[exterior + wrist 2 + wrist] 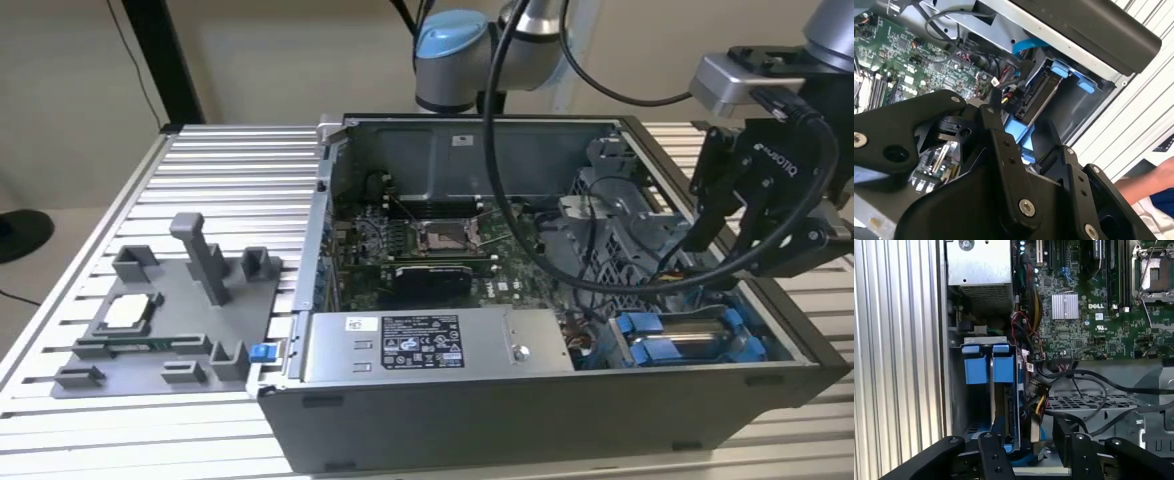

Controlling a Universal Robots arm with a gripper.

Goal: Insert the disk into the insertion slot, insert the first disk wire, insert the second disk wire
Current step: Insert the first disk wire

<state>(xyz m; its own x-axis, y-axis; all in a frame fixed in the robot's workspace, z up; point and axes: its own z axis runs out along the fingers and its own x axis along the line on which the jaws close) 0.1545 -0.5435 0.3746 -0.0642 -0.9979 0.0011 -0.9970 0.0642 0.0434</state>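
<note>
1. Jaws: mine. Released, the two black fingers (990, 452) standing apart in both wrist views with nothing clamped between them. In the exterior view they hang low over the case's corner at the exterior view's right, just above the bay.
2. The disk (998, 410): seated on edge in the insertion slot (1081, 112), bright blue frame (674, 350) around it, two blue tabs (985, 369) side by side at one end.
3. Wire bundle (1036, 407): black, red and yellow, just beside the disk's end, between my fingers. I cannot tell whether any plug sits in the disk.
4. Computer case (534, 420): open-sided, on the ribbed metal bench (227, 170).
5. Power-supply box (427, 345): grey, labelled, beside the slot toward the exterior view's left.
6. Motherboard (427, 250): green, deeper in the case.
7. Fixture tray (160, 330): grey, on the bench beside the case, at the exterior view's left.
8. A person's arm (1151, 182): bare, beyond the case in the second wrist view.
</note>
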